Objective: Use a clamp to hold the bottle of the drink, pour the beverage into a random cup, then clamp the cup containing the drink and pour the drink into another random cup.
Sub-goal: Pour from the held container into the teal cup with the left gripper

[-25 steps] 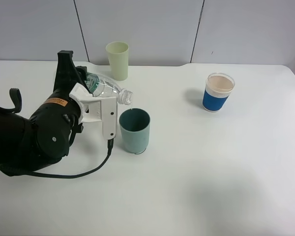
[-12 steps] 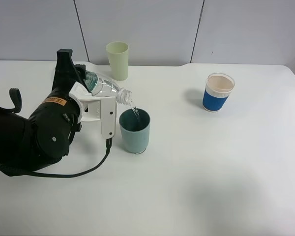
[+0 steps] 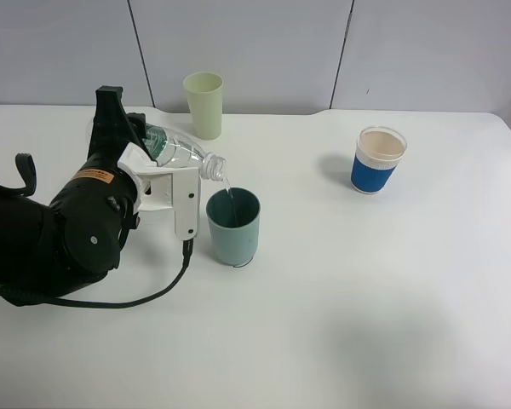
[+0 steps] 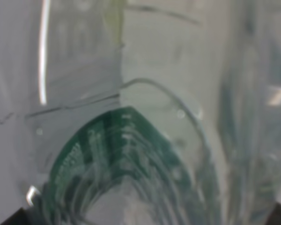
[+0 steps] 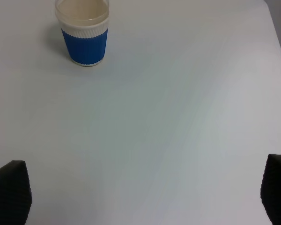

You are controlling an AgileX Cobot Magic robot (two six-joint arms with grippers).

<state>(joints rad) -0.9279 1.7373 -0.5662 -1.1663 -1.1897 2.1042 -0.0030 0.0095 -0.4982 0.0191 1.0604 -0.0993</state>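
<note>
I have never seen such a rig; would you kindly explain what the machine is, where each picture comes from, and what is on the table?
This is a two-armed robot. One camera looks down from high up; one rides on each wrist. On the left arm, the jaws are shut on a tilted clear bottle, pouring clear liquid into the teal cup; its wrist view shows only that bottle. The right jaws are open, facing the blue-sleeved cup. A pale yellow-green cup stands farther back.

A white surface [image 3: 349, 324] is laid with three cups: a teal cup [image 3: 233, 228] is stood just beside the left hand [image 3: 157, 162], a pale yellow-green cup [image 3: 204, 104] near behind it, a blue-sleeved cup [image 3: 378, 162] well apart.
</note>
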